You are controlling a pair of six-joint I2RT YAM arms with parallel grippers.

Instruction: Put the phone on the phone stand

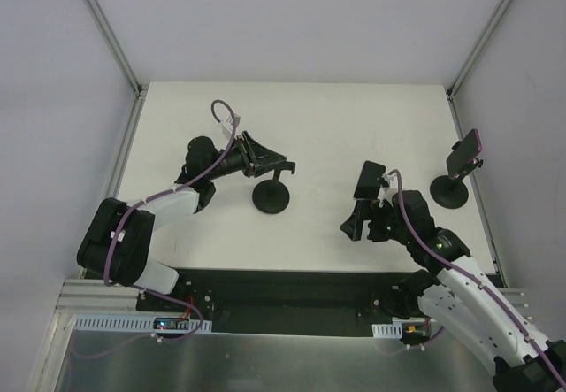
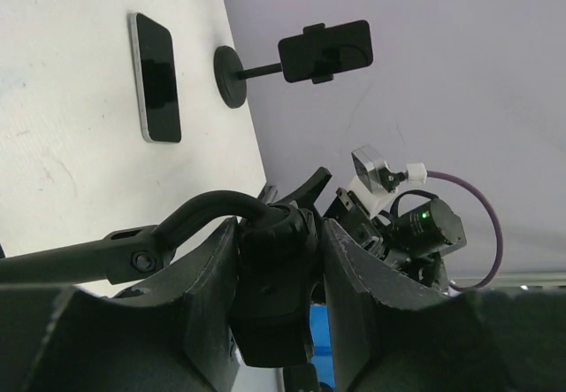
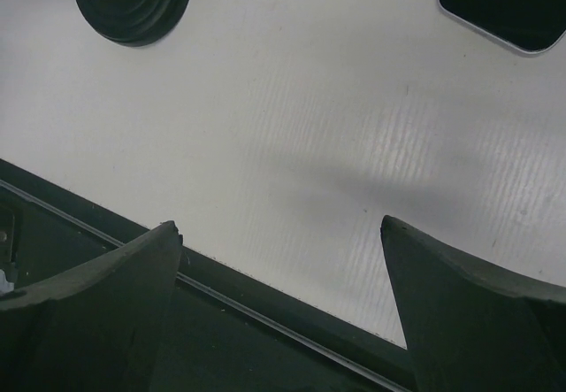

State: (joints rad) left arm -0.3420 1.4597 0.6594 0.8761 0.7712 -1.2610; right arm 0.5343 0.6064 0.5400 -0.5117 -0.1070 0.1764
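Glossy black flat phone (image 1: 369, 180), pale edge, lies on matte white table (image 1: 309, 118) near R gripper (image 3: 279, 233), jaws wide, empty. L gripper (image 2: 279, 233) clamped on top bracket of black disc-base phone stand (image 1: 270, 197).

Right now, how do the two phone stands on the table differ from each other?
The right stand carries a mounted phone; the left stand carries none. The left end effector grips the left stand's top; nothing touches the right stand. The left stand sits mid-table, the right stand near the right edge. Both are black with round disc bases.
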